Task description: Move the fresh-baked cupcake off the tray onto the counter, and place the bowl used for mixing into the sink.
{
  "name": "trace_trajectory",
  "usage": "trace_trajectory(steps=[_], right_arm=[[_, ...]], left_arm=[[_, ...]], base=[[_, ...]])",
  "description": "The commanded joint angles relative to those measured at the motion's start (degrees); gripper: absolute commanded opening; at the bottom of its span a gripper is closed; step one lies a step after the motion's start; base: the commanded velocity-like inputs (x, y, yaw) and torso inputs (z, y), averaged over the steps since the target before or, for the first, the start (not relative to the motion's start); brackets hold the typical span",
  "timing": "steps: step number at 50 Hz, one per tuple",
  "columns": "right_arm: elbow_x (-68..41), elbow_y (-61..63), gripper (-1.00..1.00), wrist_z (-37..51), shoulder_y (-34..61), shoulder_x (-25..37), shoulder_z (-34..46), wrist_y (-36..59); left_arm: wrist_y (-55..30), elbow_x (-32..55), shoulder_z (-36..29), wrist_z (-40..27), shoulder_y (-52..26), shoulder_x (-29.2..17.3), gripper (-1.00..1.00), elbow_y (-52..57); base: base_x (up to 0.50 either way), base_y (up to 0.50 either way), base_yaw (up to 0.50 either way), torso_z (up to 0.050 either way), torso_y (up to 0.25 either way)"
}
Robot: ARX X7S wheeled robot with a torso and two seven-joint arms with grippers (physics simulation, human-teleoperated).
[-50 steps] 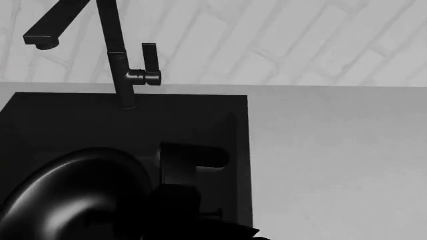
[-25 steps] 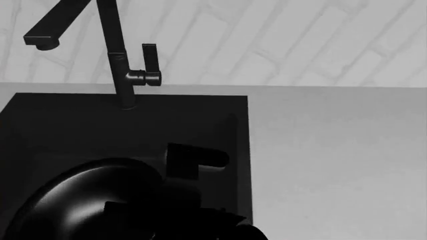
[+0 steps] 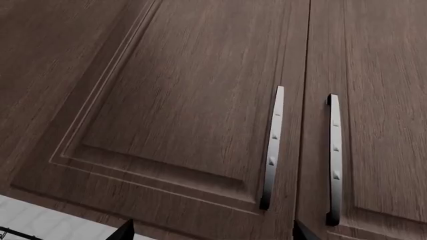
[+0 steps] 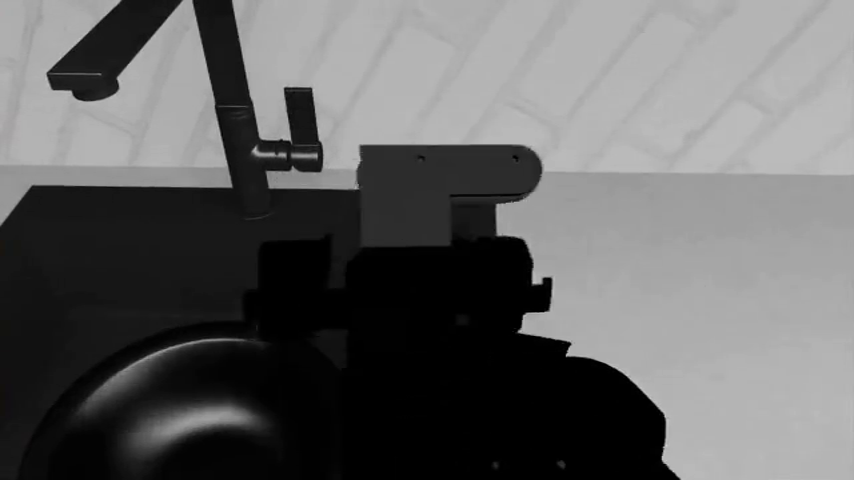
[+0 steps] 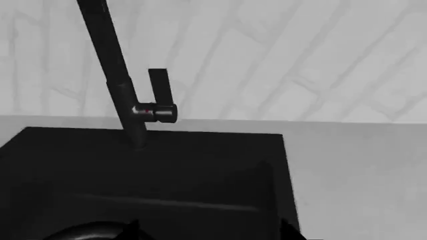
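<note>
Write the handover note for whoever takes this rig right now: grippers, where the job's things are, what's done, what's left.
Right gripper: its arm rises over the sink's right side; its wrist view shows only two fingertips, spread apart with nothing between them, so it looks open.
Left gripper: faces the brown cabinet doors above the counter; only finger tips show, open or shut unclear.
Bowl: inside the sink, at its near side, below the faucet. That step looks done.
Cupcake and tray: in none of the views, so whether the cupcake is on the counter cannot be confirmed.
Left: find the tray and check the cupcake.
</note>
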State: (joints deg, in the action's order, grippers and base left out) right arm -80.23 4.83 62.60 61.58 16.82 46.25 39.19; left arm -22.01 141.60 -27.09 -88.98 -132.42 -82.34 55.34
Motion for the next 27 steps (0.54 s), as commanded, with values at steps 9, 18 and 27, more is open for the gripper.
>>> trace_trajectory(steps=[9,18,27], right_arm=[[-42.03,55.17,1.0,27.4,60.47,47.84,22.75,-29.87],[-50.63,55.17,1.0,27.4,27.72,47.85,-21.23,-12.46],[-70.89,55.17,1.0,27.4,-5.09,48.58,-75.72,4.52]], left_arm=[[-1.18,-0.08,2.39,1.15,1.92,-1.96,1.0,-1.24],[-1.21,0.31,3.15,0.38,2.13,-1.32,1.0,-0.94],[-1.36,0.86,3.39,-0.05,1.8,-0.92,1.0,-0.79]], base=[[0.0,0.0,0.0,0.0,0.0],[0.0,0.0,0.0,0.0,0.0],[0.0,0.0,0.0,0.0,0.0]])
